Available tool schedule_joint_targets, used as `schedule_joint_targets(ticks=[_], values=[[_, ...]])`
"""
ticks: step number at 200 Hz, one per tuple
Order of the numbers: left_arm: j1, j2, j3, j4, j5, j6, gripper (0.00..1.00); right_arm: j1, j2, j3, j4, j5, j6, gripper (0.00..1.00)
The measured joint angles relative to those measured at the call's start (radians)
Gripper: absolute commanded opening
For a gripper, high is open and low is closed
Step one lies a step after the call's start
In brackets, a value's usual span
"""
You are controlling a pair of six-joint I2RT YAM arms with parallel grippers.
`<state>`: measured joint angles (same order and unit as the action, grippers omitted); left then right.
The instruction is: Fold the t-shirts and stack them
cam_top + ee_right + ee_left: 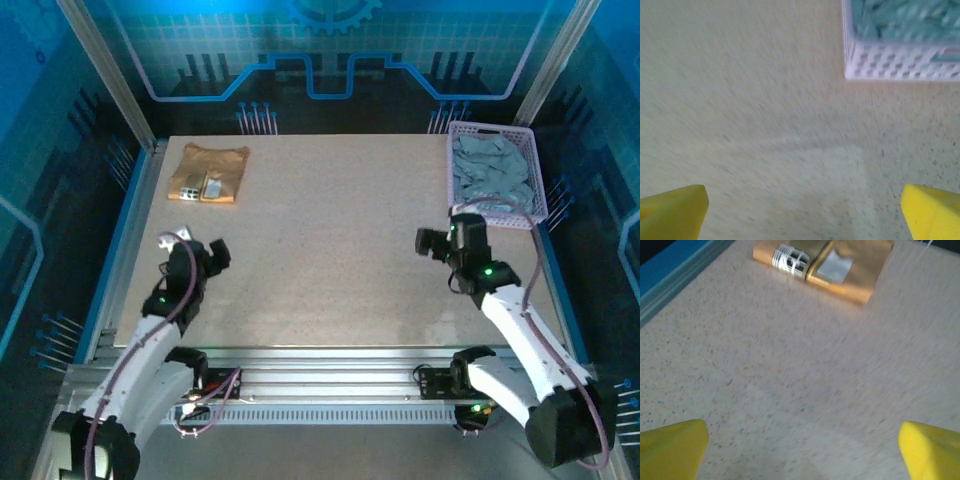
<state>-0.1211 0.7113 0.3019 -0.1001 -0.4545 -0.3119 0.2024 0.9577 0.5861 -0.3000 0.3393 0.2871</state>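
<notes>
The grey shirt [490,170] lies crumpled in the basket [497,128] at the far right, just ahead and right of our right gripper [804,197], the nearer one, its jaws spread wide. We see the folded tan shirt [210,170] far left, ahead of our left gripper [802,435], also spread and empty.

The middle of the surface [330,250] is bare from 6 to 12 o'clock, giving wide passage. At 11 o'clock a folded tan t-shirt [208,172] lies low and flat. At 1 o'clock the lavender basket [490,127] stands walled, holding the crumpled grey-blue t-shirt [490,170].
</notes>
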Motion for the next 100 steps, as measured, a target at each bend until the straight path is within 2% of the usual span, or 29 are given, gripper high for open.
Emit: schedule_joint_targets(ticks=[13,31,80,100], values=[[0.000,-0.016,-0.114,0.101,-0.002,0.052,0.99,-0.002,0.026,-0.091,0.091,0.011,-0.051,1.00],[0.017,0.069,-0.139,0.188,0.007,0.084,0.99,-0.020,0.087,-0.148,0.221,0.012,-0.089,1.00],[0.078,0.479,-0.034,0.565,0.074,0.101,0.99,-0.086,0.300,-0.159,0.576,-0.029,-0.144,1.00],[0.085,0.602,0.057,0.583,0.111,0.102,0.99,-0.109,0.381,-0.135,0.665,-0.045,-0.159,1.00]])
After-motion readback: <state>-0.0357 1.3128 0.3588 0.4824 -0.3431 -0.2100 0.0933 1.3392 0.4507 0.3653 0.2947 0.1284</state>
